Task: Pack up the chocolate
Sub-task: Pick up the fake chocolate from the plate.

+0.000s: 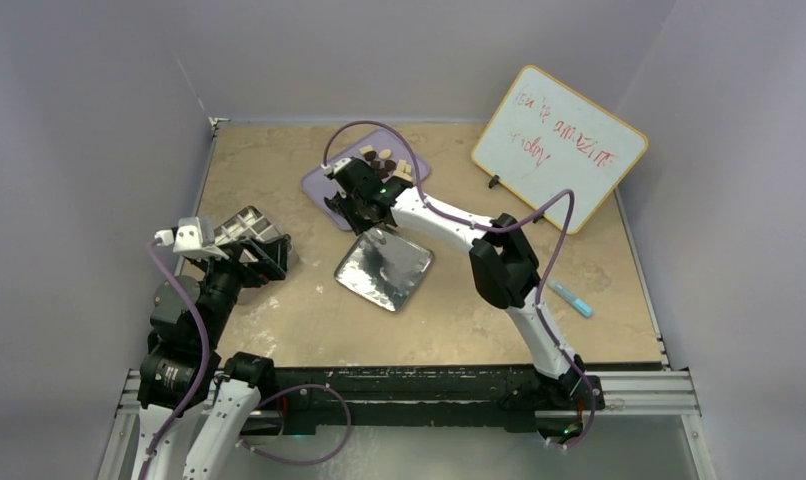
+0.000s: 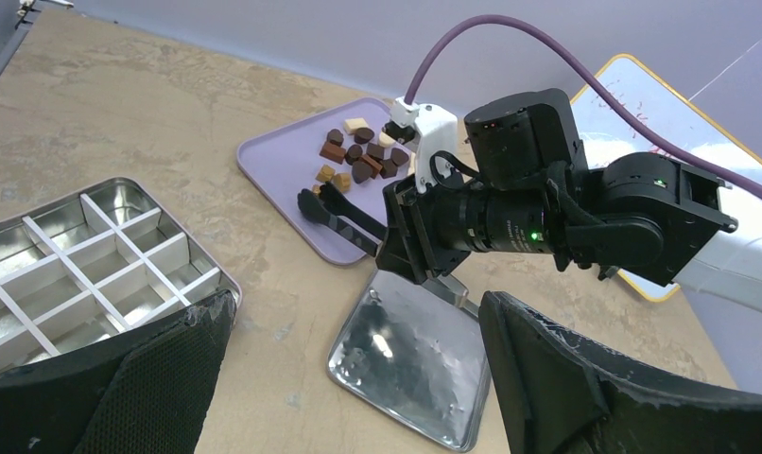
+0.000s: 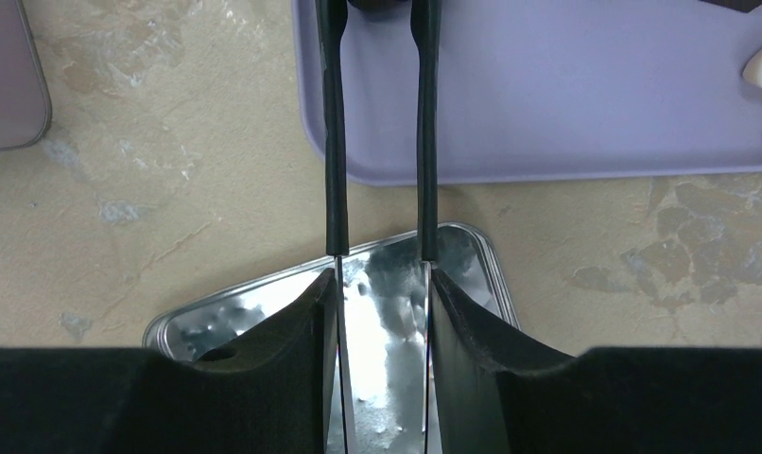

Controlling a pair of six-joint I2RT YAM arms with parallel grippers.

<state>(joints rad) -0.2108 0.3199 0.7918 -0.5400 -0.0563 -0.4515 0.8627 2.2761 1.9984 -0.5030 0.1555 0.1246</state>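
Note:
Several small chocolate (image 2: pixel 360 159) lumps, dark, caramel and cream, lie in a heap at the far end of the lilac tray (image 2: pixel 273 161). They also show in the top view, chocolate (image 1: pixel 384 162) on tray (image 1: pixel 319 183). My right gripper (image 3: pixel 382 284) is shut on black-tipped tongs (image 2: pixel 335 213), whose arms (image 3: pixel 335 142) reach over the tray's near part. The tips stand apart, short of the heap, with a dark chocolate lump seen between them. My left gripper (image 2: pixel 358 303) is open and holds nothing, beside the divided metal tin (image 2: pixel 75 255).
A shiny silver lid (image 1: pixel 384 265) lies on the table under the right wrist. The empty divided tin (image 1: pixel 244 225) sits at the left. A whiteboard (image 1: pixel 559 145) leans at the back right, and a blue marker (image 1: pixel 571 298) lies near the right arm.

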